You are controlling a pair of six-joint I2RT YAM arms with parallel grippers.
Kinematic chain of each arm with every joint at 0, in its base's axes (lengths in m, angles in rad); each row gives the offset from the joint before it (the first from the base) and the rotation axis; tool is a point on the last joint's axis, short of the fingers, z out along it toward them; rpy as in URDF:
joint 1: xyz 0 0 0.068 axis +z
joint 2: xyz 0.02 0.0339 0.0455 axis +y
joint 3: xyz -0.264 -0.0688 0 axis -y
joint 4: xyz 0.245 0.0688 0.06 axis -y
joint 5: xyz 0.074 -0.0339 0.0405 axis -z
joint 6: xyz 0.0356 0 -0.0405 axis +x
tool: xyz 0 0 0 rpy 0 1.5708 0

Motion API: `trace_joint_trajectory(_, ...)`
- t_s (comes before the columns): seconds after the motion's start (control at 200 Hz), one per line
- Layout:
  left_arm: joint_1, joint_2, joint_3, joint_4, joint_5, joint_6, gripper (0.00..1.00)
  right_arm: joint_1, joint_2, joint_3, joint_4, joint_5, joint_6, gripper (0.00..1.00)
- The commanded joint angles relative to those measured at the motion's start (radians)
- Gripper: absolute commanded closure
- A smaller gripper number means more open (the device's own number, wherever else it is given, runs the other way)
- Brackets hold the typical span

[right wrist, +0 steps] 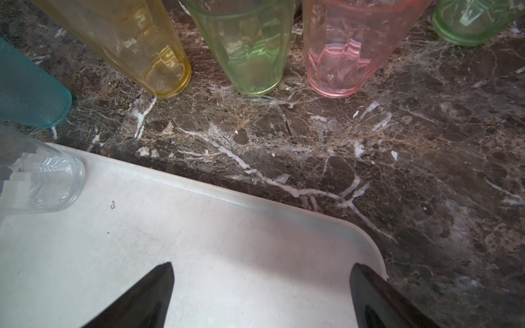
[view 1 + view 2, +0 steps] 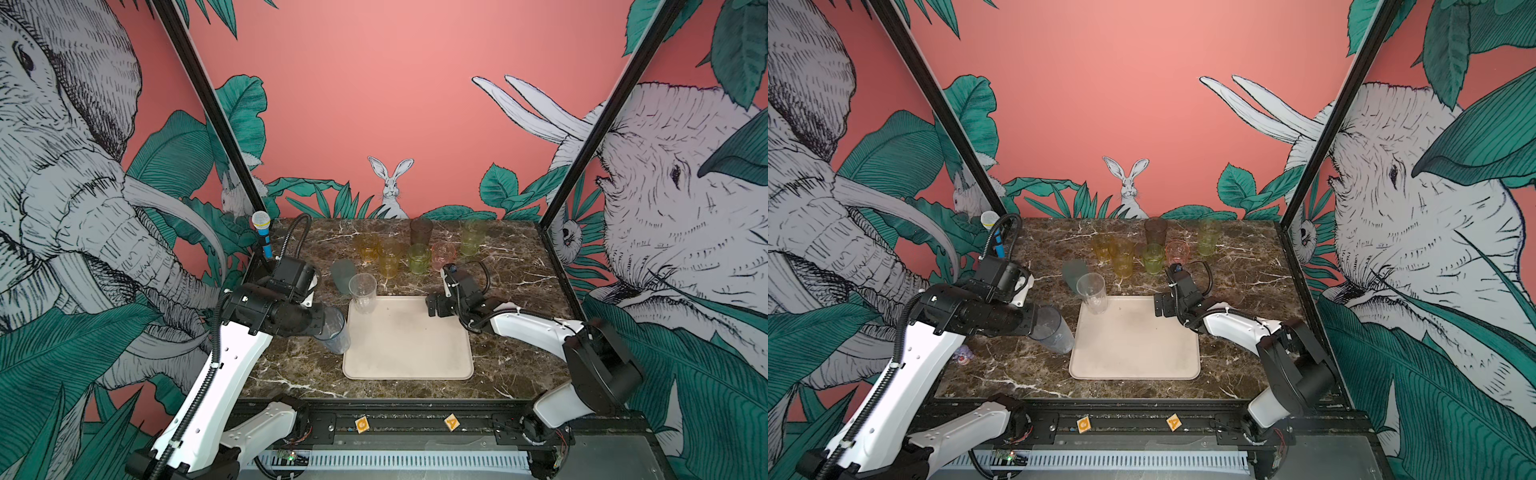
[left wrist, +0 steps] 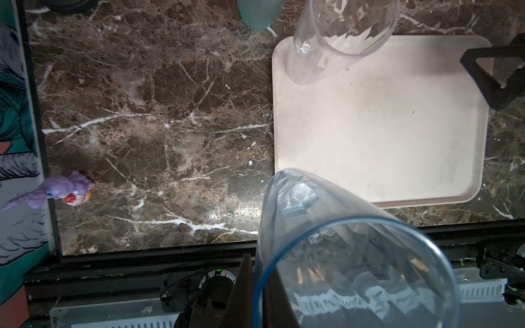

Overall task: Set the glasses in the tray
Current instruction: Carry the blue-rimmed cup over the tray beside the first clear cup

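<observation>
The left gripper (image 2: 321, 323), clamped on the rim of a blue-grey tumbler (image 2: 336, 332), holds it tilted just beside the left edge of the tray (image 2: 409, 353). The tumbler's long axis slants, mouth back toward the arm and base down toward the tray. The right gripper (image 2: 432, 308), its jaws wide apart, hovers over the tray's far right corner. A clear tumbler (image 2: 363, 293) stands upright in the far left corner.

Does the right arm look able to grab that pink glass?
Probably yes. The right tool hangs open over the far corner of the tray, with only bare marble between it and the pink glass. The green glass beside it stands close, leaving little room.
</observation>
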Motion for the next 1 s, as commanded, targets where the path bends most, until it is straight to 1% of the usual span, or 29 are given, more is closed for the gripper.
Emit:
trace_joint_trajectory(0.0, -0.009, -0.031, -0.052, 0.096, -0.005, -0.050, 1.00, -0.004, 0.004, 0.031, 0.015, 0.001, 0.000, 0.01)
trace_joint_trajectory(0.28, -0.015, -0.037, -0.115, 0.140, -0.034, -0.067, 1.00, -0.004, 0.006, 0.032, 0.013, 0.000, 0.000, 0.01)
trace_joint_trajectory(0.485, -0.044, -0.037, -0.137, 0.162, -0.067, -0.104, 1.00, -0.004, 0.011, 0.034, 0.013, 0.004, -0.001, 0.01)
trace_joint_trajectory(0.85, -0.120, 0.035, -0.166, 0.230, -0.114, -0.159, 1.00, -0.004, 0.016, 0.041, 0.006, -0.002, 0.000, 0.01)
trace_joint_trajectory(0.995, -0.174, 0.090, -0.173, 0.283, -0.113, -0.193, 1.00, -0.004, 0.023, 0.045, 0.002, -0.008, 0.002, 0.01)
